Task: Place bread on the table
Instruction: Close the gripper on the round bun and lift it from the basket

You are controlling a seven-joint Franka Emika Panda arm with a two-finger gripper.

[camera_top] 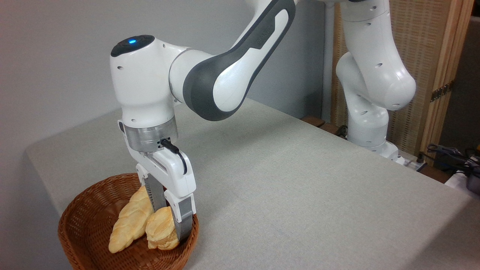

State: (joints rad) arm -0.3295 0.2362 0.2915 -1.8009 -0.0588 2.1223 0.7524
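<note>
The bread [161,228], a small round golden bun, lies in the brown wicker basket [80,202] at the table's near left corner. My gripper [172,227] has come down into the basket and stands open astride the bun. One finger is behind the bun and the front finger [183,223] covers its right side, close to the basket's right wall. The far fingertip is hidden by the bun. The table [300,187] is covered in light grey-beige cloth.
A longer twisted pale-golden loaf [129,221] leans against the bun's left side in the basket. My arm's white base [369,123] stands at the table's far right edge, with cables [450,153] beyond it.
</note>
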